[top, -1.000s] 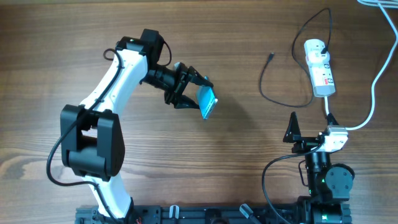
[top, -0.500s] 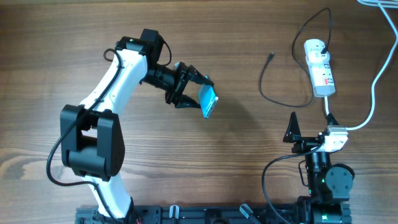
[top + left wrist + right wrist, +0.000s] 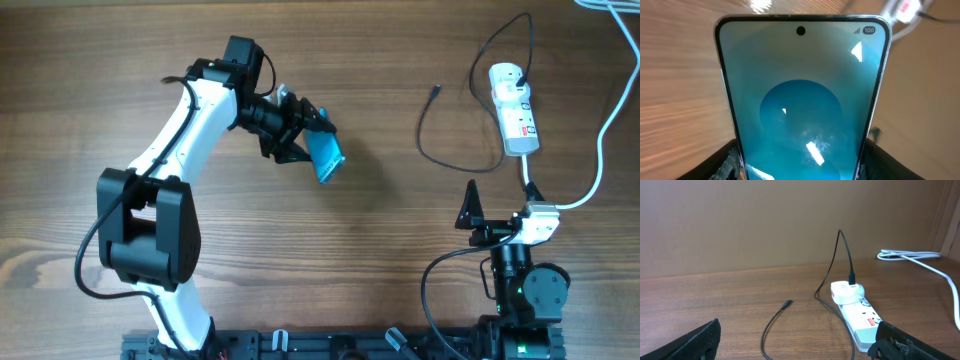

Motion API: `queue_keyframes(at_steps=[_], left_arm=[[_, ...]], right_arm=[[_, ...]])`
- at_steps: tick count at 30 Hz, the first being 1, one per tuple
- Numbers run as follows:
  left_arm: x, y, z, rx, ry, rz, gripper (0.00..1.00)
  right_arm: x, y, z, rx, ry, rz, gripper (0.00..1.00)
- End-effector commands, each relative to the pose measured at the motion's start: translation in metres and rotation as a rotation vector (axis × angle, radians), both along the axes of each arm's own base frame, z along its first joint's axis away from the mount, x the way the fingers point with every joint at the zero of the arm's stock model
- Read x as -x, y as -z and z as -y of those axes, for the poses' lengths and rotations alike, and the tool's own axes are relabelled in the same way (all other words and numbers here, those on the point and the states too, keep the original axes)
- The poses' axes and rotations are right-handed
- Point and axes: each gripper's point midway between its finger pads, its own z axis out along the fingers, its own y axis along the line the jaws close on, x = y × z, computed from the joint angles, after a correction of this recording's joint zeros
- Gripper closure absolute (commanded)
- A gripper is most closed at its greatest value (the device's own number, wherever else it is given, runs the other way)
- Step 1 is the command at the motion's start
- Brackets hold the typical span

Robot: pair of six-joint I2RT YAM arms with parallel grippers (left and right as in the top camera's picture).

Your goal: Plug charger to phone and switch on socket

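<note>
White socket (image 3: 513, 122) sits near the far right corner — a tugged charger (image 3: 436, 93) could drag it. My left gripper (image 3: 308, 140) pinches the phone (image 3: 328, 160), tilted, mid-table toward the far edge; a slack hold would drop it. Screen: glossy cyan. The charger tip lies loose nearby; my right gripper (image 3: 500, 205) is spread.

— Anything legible here?
— One number: "100", in a small dark pill on the phone (image 3: 800, 100) screen. It sits at the end farthest from the left gripper (image 3: 306, 141) clamping the phone, in the right-hand corner in the wrist view. Signal bars stand just beside it.
— And the socket (image 3: 860, 322)?
— Red markings on its white face, out ahead of the right gripper (image 3: 500, 200), too small to read.
</note>
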Motion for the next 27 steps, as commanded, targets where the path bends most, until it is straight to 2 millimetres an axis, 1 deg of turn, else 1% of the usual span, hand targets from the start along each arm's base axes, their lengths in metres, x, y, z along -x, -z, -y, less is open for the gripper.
queue_keyframes(at_steps=[1, 3, 4, 5, 6, 7, 9, 10, 12, 13, 14, 15, 16, 17, 18, 19, 20, 21, 22, 24, 25, 26, 27], left_arm=[[-0.016, 0.020, -0.032, -0.233, -0.021, 0.088, 0.65], [-0.018, 0.029, -0.047, -0.331, -0.030, 0.099, 0.65], [-0.019, 0.032, -0.052, -0.365, -0.032, 0.101, 0.65], [-0.018, 0.032, -0.052, -0.368, -0.032, 0.099, 0.65], [-0.018, 0.032, -0.053, -0.368, -0.034, 0.099, 0.65], [-0.019, 0.033, -0.055, -0.373, -0.038, 0.100, 0.65], [-0.022, 0.034, -0.063, -0.390, -0.050, 0.104, 0.65], [-0.024, 0.034, -0.069, -0.390, -0.050, 0.107, 0.66], [-0.022, 0.035, -0.083, -0.397, -0.077, 0.076, 0.66], [-0.021, 0.035, -0.096, -0.402, -0.104, 0.045, 0.68], [-0.019, 0.033, -0.101, -0.393, -0.115, 0.032, 0.69], [-0.018, 0.027, -0.101, -0.346, -0.101, 0.039, 0.69], [-0.017, 0.020, -0.105, -0.307, -0.110, 0.040, 0.70], [-0.017, 0.015, -0.110, -0.302, -0.126, 0.041, 0.69], [-0.018, 0.004, -0.117, -0.295, -0.137, 0.073, 0.71], [-0.018, -0.003, -0.120, -0.291, -0.148, 0.094, 0.71], [-0.019, -0.011, -0.122, -0.289, -0.157, 0.114, 0.71], [-0.018, -0.023, -0.124, -0.287, -0.167, 0.148, 0.72], [-0.017, -0.033, -0.124, -0.284, -0.172, 0.177, 0.72], [-0.012, -0.063, -0.124, -0.277, -0.184, 0.265, 0.72], [-0.009, -0.074, -0.124, -0.274, -0.189, 0.296, 0.72], [-0.005, -0.088, -0.124, -0.271, -0.195, 0.337, 0.72], [-0.001, -0.099, -0.124, -0.267, -0.200, 0.367, 0.74]], right_arm=[[0.000, -0.001, -0.001, 0.009, -0.011, 0.007, 0.00], [0.000, -0.002, -0.001, 0.011, -0.010, 0.009, 0.00], [0.000, -0.006, -0.001, 0.012, -0.011, 0.026, 0.00], [0.000, -0.008, -0.001, 0.011, -0.011, 0.035, 0.00], [0.000, -0.002, -0.001, 0.010, -0.011, 0.008, 0.00], [0.000, -0.001, -0.001, 0.010, -0.011, 0.004, 0.00], [0.000, -0.002, -0.002, -0.008, -0.012, 0.009, 0.00], [0.000, -0.002, -0.005, -0.074, -0.032, 0.008, 0.00], [0.001, -0.003, -0.020, -0.311, -0.118, -0.002, 0.00], [0.002, -0.003, -0.026, -0.606, -0.149, -0.025, 0.00], [0.002, -0.003, -0.027, -0.749, -0.152, -0.036, 0.00], [0.002, -0.003, -0.027, -0.911, -0.148, -0.047, 0.00], [0.002, -0.003, -0.027, -0.977, -0.143, -0.050, 0.00], [0.002, -0.003, -0.029, -1.002, -0.155, -0.058, 0.00], [0.006, -0.004, -0.047, -0.969, -0.258, -0.108, 0.00], [0.006, -0.002, -0.052, -0.939, -0.282, -0.127, 0.00], [0.007, 0.002, -0.057, -0.854, -0.310, -0.143, 0.00], [0.008, 0.011, -0.065, -0.687, -0.355, -0.173, 0.00], [0.007, 0.020, -0.070, -0.641, -0.372, -0.211, 0.00], [0.008, 0.057, -0.079, -0.727, -0.372, -0.402, 0.00], [0.010, 0.069, -0.084, -0.749, -0.384, -0.468, 0.00], [0.016, 0.079, -0.096, -0.777, -0.438, -0.549, 0.00], [0.021, 0.081, -0.107, -0.796, -0.509, -0.594, 0.01]])
